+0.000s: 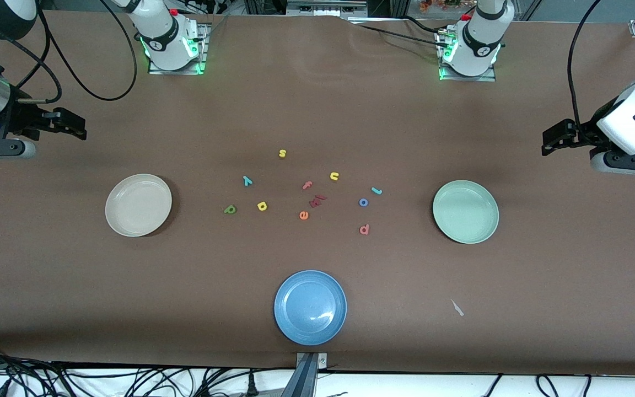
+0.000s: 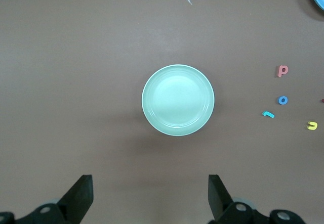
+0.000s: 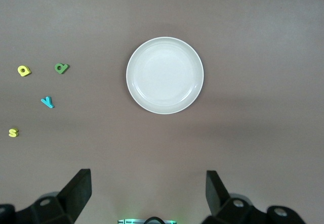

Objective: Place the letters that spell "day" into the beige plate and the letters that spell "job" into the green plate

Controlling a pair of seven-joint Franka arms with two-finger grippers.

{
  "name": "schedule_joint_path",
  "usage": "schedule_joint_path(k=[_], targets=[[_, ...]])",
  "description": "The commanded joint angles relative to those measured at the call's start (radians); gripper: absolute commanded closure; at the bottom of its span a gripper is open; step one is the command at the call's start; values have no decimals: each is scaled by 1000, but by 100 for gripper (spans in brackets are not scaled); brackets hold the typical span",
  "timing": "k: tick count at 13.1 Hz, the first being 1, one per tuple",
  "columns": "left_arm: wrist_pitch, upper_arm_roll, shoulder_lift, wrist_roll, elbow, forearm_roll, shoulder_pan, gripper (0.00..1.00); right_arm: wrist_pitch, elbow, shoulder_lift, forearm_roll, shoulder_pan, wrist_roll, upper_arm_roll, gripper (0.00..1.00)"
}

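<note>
The brown table (image 1: 317, 110) is carrying everything. Next in size, the beige plate (image 1: 138, 205) is lying below the right gripper (image 3: 147, 188), which is hanging high at the right arm's end with its fingers spread wide and nothing in them. The green plate (image 1: 465, 212) is lying likewise under the left gripper (image 2: 151, 193), also gaping wide and empty, raised at the left arm's end. Both plates are sitting empty, and a blue plate (image 1: 310, 306) is resting nearest the front camera.

The letters are lying well apart from both claws, mid-table between the two plates. The green d (image 1: 230, 209), yellow a (image 1: 262, 206) and teal y (image 1: 247, 180) are sitting on the side toward the right gripper; the teal j (image 1: 376, 191), blue o (image 1: 364, 202) and salmon b (image 1: 364, 229) toward the left gripper.

Risks, as I am judging them: the yellow s (image 1: 282, 153) and yellow u (image 1: 334, 176) are matching the a in colour, and the salmon f (image 1: 307, 185) and orange e (image 1: 303, 215) are sitting near the b, so a wrong pick is likely. The letters are tiny and flat, so fingers may slide over them or nudge a neighbour.
</note>
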Motion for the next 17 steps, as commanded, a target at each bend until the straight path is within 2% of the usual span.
schedule_joint_path(k=[1,17], targets=[[-29,1,14,16,34,-18,0,0,-12,4,-2,-1,2,13,-2,0],[-37,-11,11,11,35,-19,-4,0,-15,4,-2,-1,2,13,-2,0]])
